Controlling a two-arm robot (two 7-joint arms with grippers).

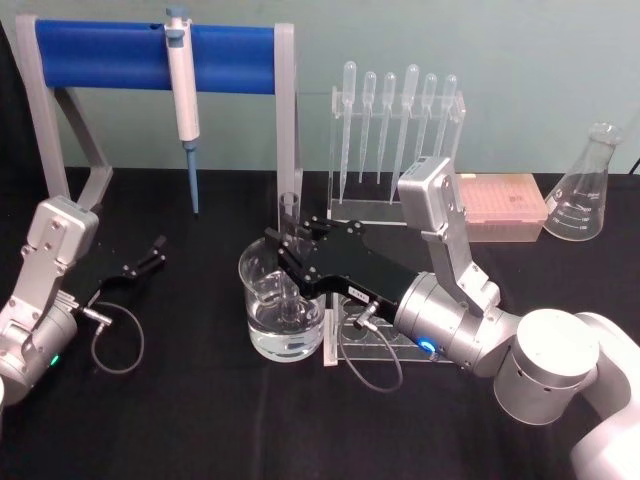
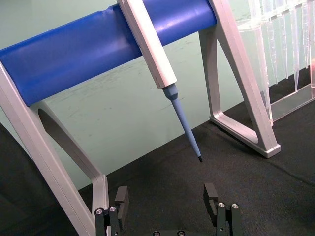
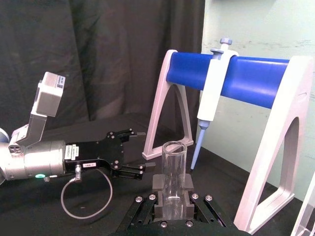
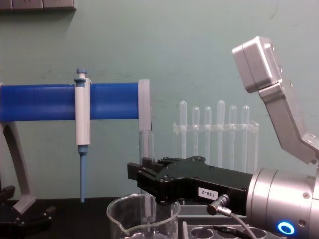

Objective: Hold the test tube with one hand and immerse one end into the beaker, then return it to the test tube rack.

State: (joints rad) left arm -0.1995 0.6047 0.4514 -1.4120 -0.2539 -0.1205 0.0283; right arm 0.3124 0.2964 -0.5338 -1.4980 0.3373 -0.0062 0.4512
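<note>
The test tube [image 1: 290,212] is gripped upright by the right gripper [image 1: 288,258], directly over the beaker [image 1: 262,335].

The jaws are closed on the tube's middle, with the open rim left standing above the fingers [image 3: 157,183]. The lower part of the tube is carried down inside the beaker, where clear liquid is seen; whether the round end is wetted cannot be told. The clear rack [image 1: 385,342] is seen just beside the beaker, on the robot's right, under the right wrist. The left gripper [image 1: 150,255] is held well apart on the left, above the black table [image 1: 200,420], its jaws spread wide and empty. Behind, a micropipette [image 1: 183,90] is hung on a blue-barred stand [image 1: 100,55].
</note>
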